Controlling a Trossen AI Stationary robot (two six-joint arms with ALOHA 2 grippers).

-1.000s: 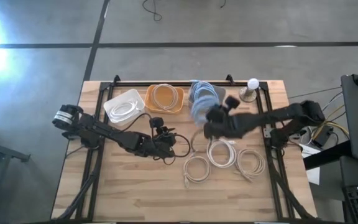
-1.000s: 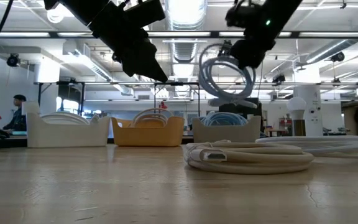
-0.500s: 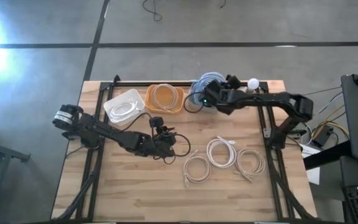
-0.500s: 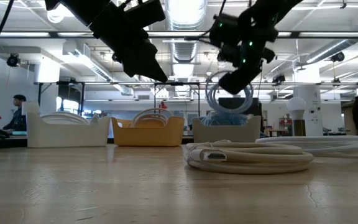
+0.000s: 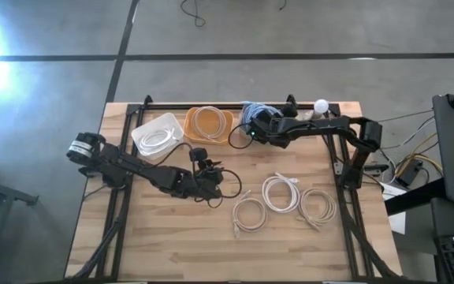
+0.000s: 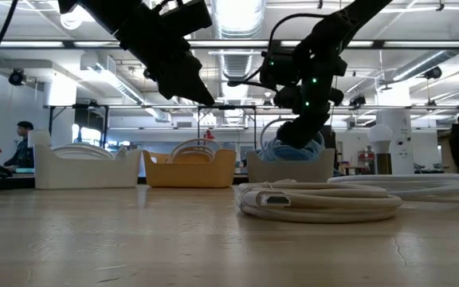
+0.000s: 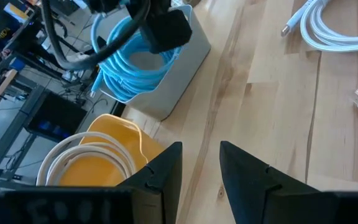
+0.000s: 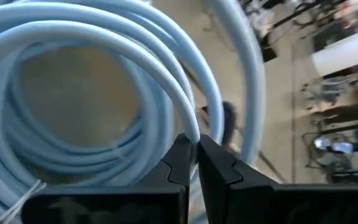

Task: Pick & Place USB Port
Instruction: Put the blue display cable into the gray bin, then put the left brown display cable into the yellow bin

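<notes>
table (image 5: pixel 164 237): three bins along the 12 o'clock edge, loose cables toward 4 o'clock; keeps sorted stock apart from what's unsorted.
left arm: idle over the middle, left gripper (image 5: pixel 210 183) hanging above bare wood, fingers slightly apart on nothing; parked clear of my reach, I'd guess.
right arm: stretched to the grey bin (image 5: pixel 278 120) at 1 o'clock.
grey bin: holds the blue cables; white bin (image 5: pixel 142 134) and orange bin (image 5: pixel 189 125) each have a white coil.
blue cable coil (image 8: pixel 98 106): the task's cable, down in the grey bin, hanging from my grip.
white coils (image 5: pixel 286 202): three, flat on the table, not yet sorted.
right gripper (image 8: pixel 192 144): pinched tight on one blue strand; holding a single loop so the coil drops in tidily, probably release next.
</notes>
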